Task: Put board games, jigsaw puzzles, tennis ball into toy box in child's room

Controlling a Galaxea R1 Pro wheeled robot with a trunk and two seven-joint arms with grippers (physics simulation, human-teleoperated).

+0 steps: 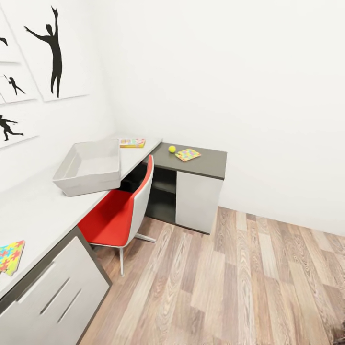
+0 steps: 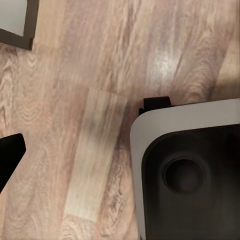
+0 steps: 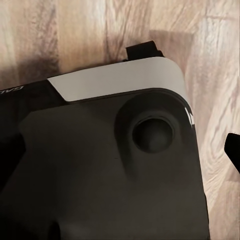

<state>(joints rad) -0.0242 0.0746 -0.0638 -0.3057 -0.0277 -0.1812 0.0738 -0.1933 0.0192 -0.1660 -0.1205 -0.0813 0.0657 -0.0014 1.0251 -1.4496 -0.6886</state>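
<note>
toy box (image 1: 91,167): open-topped, on the pale table (image 1: 33,211), at my 10 o'clock.
board game (image 1: 132,143): flat, just past the box, 11 o'clock.
tennis ball (image 1: 172,149): on the dark wing, beside a jigsaw puzzle (image 1: 188,154), 12 o'clock.
second puzzle (image 1: 10,256): table's near end, 9 o'clock.
red chair (image 1: 117,213): tucked at the table.
my grippers: over plank floor (image 1: 249,287) and my base (image 3: 100,170); state cannot be told.

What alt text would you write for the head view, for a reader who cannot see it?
An L-shaped table runs along a white wall, bearing an open grey toy box, a board game, a tennis ball and two jigsaw puzzles. A red chair is tucked under it, on wood-plank floor.
</note>
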